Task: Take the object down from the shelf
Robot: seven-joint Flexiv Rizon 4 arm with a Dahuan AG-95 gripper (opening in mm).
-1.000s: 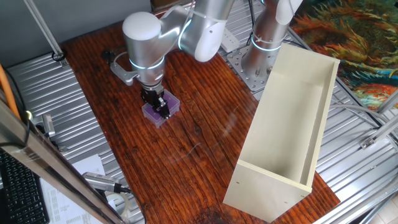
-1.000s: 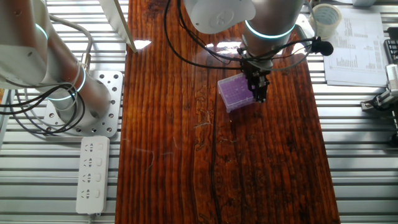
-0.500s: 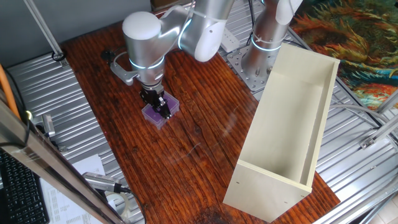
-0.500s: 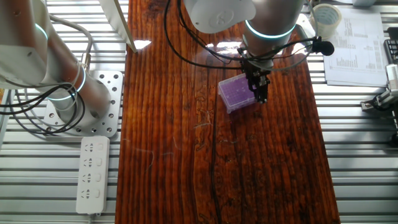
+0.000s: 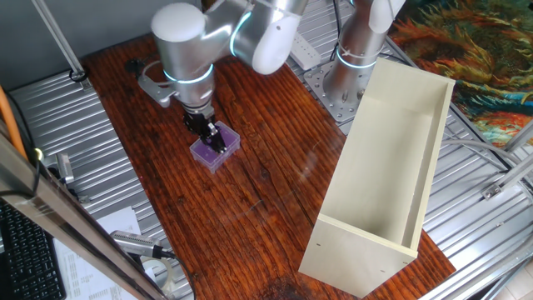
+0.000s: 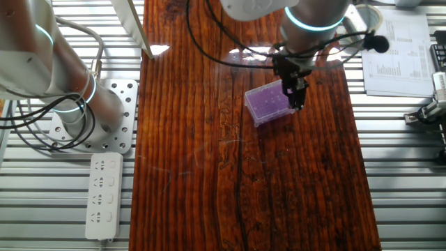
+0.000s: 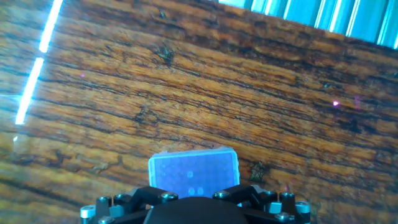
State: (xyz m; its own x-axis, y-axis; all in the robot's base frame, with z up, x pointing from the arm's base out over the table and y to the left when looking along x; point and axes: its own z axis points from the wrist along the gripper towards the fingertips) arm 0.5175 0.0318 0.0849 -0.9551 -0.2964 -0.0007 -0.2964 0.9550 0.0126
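Both fixed views are evenly and brightly lit, and only soft shadows are cast. White glare is seen on the glossy reddish-brown wooden table (image 6: pixel 209 174) near its far edge. The hand view is tinted blue, slightly soft, with bright reflected streaks at left.

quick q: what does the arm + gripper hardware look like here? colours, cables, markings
The arm has glossy silver-grey rounded links, with glowing cyan rings at the joints. A grey flange with bolt holes sits at the wrist. Black cables loop around it. The gripper is small and black, with two narrow fingers; the hand view shows silver screw heads on its black body. No logos are legible.
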